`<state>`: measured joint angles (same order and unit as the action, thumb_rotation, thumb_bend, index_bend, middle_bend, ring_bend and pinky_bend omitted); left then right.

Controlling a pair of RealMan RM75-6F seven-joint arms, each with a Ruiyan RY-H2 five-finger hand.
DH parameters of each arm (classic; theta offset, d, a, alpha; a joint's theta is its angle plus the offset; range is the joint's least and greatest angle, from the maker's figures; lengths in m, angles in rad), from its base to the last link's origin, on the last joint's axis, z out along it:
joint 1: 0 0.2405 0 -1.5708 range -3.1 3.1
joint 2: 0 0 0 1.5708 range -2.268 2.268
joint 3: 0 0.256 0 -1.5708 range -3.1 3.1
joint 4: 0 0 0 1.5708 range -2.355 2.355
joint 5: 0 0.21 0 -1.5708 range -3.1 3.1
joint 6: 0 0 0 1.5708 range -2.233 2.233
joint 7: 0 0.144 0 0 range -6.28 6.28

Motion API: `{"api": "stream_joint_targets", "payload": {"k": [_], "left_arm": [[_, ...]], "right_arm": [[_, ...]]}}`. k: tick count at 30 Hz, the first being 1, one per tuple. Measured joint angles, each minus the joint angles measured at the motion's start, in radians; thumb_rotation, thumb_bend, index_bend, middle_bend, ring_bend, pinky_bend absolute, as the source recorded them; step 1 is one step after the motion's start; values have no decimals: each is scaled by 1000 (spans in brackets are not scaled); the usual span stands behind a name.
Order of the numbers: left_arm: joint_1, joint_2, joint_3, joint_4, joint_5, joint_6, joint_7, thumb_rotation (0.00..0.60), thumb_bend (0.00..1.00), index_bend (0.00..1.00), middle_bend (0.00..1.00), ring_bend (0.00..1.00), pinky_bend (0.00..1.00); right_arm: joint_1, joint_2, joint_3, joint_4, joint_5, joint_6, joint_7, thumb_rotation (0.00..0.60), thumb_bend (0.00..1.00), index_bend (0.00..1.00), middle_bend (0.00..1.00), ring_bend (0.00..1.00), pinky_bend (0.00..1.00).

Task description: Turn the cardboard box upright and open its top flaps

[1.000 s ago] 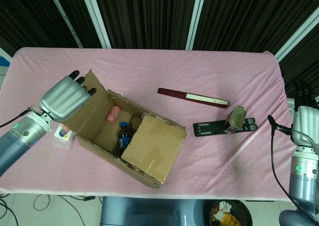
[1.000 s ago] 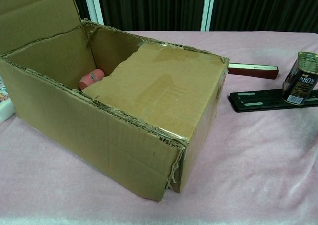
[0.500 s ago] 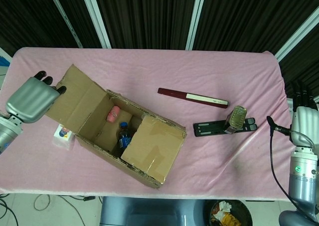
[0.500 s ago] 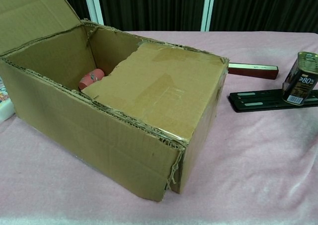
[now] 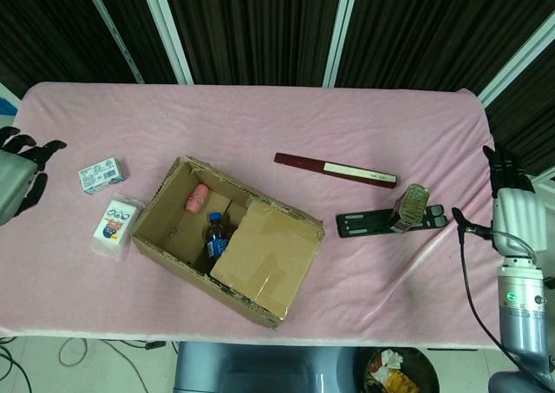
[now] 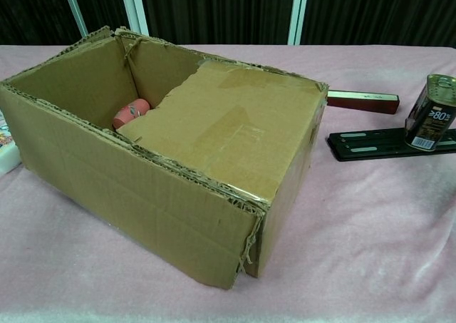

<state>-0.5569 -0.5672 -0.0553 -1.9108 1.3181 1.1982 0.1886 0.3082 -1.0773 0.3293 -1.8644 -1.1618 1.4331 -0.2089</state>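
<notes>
Pink counter (image 5: 260, 124) before dark blinds, cardboard box (image 5: 227, 239) upright near the front edge, 1 flap (image 5: 264, 256) lying over half its top, my left hand (image 5: 17, 178) at far left with fingers apart, holding nothing, my right hand (image 5: 512, 204) at far right, open and empty.

Head view looks straight down on the whole table; chest view sits low and close; both share the box (image 5: 227, 239) (image 6: 178, 159).
</notes>
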Motion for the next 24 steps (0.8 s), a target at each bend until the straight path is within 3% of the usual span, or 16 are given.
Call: {"api": "stream_joint_targets", "payload": {"k": [5, 11, 16, 24], "left_arm": [[164, -114, 15, 11, 12, 206, -93, 600, 233, 66, 87, 28, 43], [334, -271, 45, 78, 37, 385, -171, 600, 234, 65, 87, 28, 44], [406, -342, 58, 161, 45, 433, -246, 600, 234, 65, 87, 28, 44], [459, -426, 53, 297, 59, 458, -350, 600, 238, 65, 87, 28, 44]], "right_arm": [[17, 30, -17, -16, -42, -54, 10, 600, 421, 0, 10, 0, 230], [82, 77, -19, -47, -84, -147, -29, 600, 445, 0, 21, 0, 230], [146, 89, -9, -72, -81, -215, -78, 600, 458, 9, 29, 0, 230], [303, 65, 8, -83, -48, -368, -183, 600, 651, 185, 209, 136, 250]]}}
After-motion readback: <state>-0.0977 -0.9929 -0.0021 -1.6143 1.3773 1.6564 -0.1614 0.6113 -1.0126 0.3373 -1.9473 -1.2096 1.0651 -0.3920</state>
